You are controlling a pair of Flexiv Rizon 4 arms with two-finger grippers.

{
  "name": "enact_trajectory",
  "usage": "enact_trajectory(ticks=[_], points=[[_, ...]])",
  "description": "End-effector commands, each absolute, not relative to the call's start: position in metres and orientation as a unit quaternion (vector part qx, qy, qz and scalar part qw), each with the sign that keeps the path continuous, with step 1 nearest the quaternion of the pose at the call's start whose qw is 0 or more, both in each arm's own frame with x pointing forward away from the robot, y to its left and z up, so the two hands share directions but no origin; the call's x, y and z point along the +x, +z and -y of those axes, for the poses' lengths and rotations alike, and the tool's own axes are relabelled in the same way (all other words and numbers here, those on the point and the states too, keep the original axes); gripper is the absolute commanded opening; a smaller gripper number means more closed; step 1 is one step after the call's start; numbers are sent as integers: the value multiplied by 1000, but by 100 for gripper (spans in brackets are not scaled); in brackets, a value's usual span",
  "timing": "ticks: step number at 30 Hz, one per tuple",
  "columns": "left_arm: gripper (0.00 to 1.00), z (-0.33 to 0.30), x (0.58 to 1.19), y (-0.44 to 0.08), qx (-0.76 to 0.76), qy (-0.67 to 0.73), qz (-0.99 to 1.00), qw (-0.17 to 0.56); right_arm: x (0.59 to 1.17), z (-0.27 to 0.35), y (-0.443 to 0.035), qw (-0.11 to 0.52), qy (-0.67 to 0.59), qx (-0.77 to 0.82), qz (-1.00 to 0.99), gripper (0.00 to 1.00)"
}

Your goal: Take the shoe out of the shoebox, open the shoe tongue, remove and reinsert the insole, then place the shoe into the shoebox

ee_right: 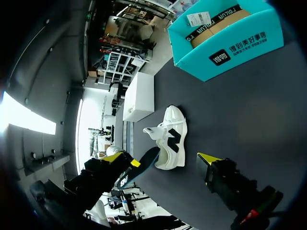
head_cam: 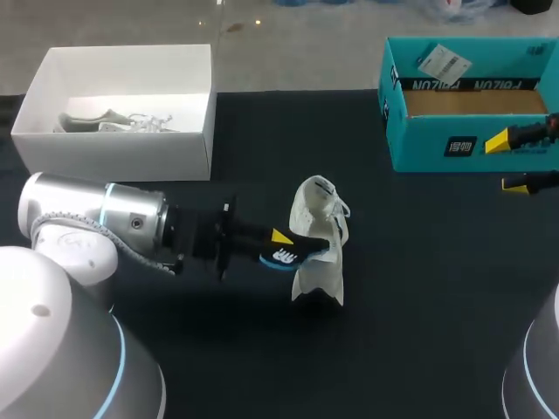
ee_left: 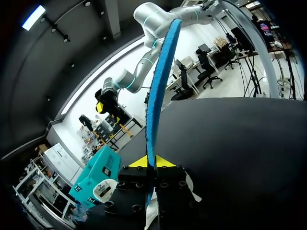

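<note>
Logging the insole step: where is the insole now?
The insole sits mid-table in the head view, clamped in the left claw, its far end against the white shoe.

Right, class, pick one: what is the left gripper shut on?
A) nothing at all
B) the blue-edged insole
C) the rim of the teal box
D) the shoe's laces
B: in the left wrist view the thin blue-edged insole sits clamped between both fingers of the left gripper, and the head view shows it held next to the white shoe.
</note>
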State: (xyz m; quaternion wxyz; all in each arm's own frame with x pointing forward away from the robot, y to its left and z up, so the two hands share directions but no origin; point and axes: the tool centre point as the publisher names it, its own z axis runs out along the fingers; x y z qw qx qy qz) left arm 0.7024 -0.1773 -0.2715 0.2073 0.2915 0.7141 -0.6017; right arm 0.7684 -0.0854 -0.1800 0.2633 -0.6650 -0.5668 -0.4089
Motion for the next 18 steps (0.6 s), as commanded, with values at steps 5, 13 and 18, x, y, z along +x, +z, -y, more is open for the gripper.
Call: enact_trajectory(ticks=[5, 13, 18], points=[[0, 180, 694, -240, 298, -624, -682, 239, 767, 85, -180, 262, -407, -666, 567, 100], [0, 219, 708, -246, 318, -612, -687, 230, 767, 85, -180, 262, -407, -666, 567, 100], [0, 237, 714, -256, 327, -609, -688, 221, 767, 85, -180, 262, -407, -666, 567, 100]])
